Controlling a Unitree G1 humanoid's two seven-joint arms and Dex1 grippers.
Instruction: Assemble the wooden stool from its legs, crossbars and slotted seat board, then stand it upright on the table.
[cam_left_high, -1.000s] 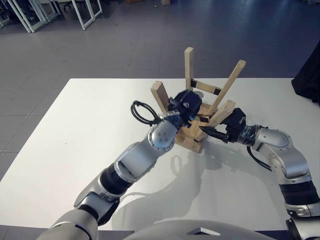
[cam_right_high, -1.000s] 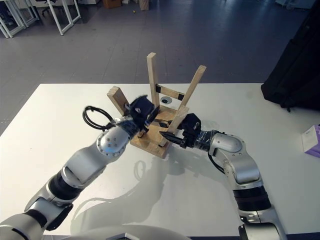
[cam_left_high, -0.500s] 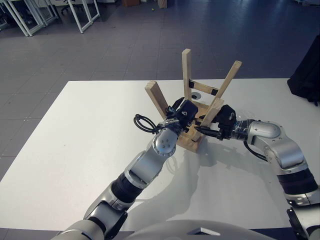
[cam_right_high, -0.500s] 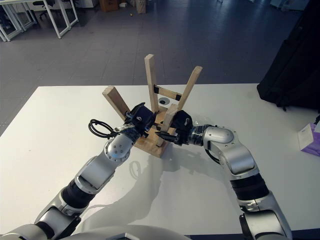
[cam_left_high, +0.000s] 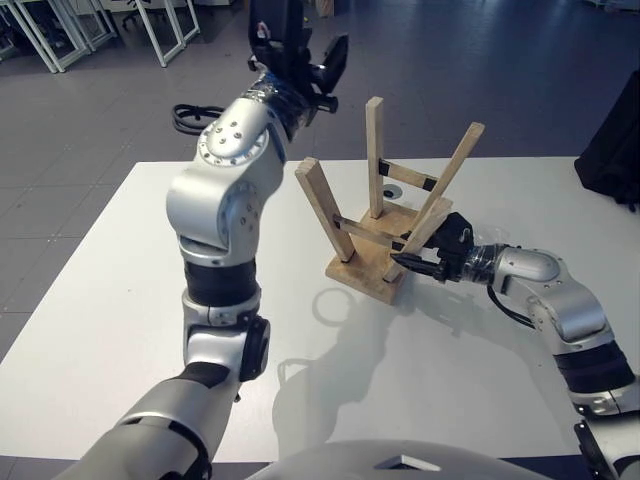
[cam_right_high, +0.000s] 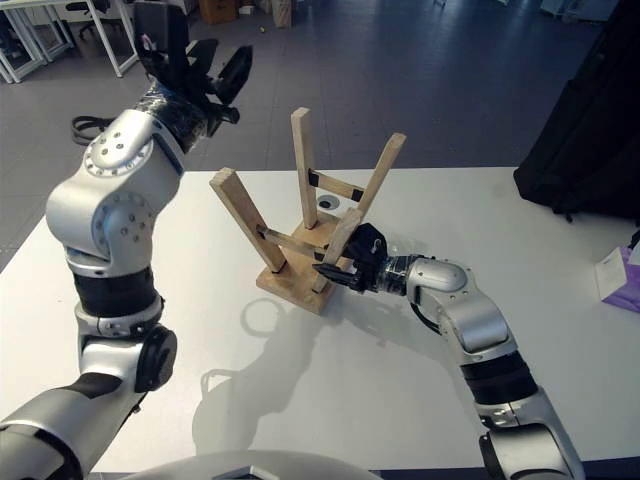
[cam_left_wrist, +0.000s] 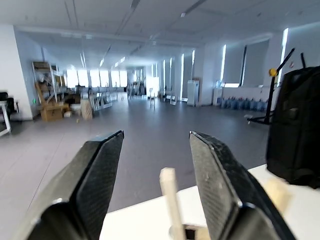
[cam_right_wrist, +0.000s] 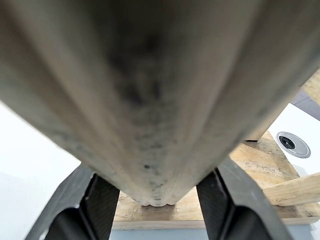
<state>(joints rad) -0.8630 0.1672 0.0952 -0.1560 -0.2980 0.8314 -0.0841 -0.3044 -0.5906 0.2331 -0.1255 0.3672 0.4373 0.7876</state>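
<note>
1. Left and right eye views: The stool (cam_left_high: 385, 235) sits upside down on the smooth white table (cam_left_high: 120, 300), nearer the far edge than the near one and roughly midway between the left and right edges.
   - Its seat board (cam_left_high: 362, 277), a flat rectangular slab of pale raw wood, lies face down on the table.
   - The square-section legs stand up from the board, their long axes pointing upward and splaying outward.
   - Thin crossbars (cam_left_high: 406, 177) with dark ends tie the legs together.
   - My right gripper (cam_left_high: 420, 266) is low at the board's corner toward the right edge, clamped around the base of the right-hand leg (cam_left_high: 428, 222).
   - My left gripper (cam_right_high: 200, 55) is raised high in the air to the left of the stool, with its black fingers about half open and holding nothing.

2. Left wrist view: My two broad, matte black fingers (cam_left_wrist: 97, 175) stand partly open with nothing between them. Beyond them, a pale wooden leg tip (cam_left_wrist: 169, 192) points up over the table.

3. Right wrist view: The right-hand leg's grainy wood runs close past the lens, with one dark finger (cam_right_wrist: 102, 205) on each side of it. The pads seem pressed against the wood, though the contact itself is blurred. Farther off lie the seat board, one crossbar and a round metal grommet (cam_right_wrist: 290, 143) set in the table.
</note>
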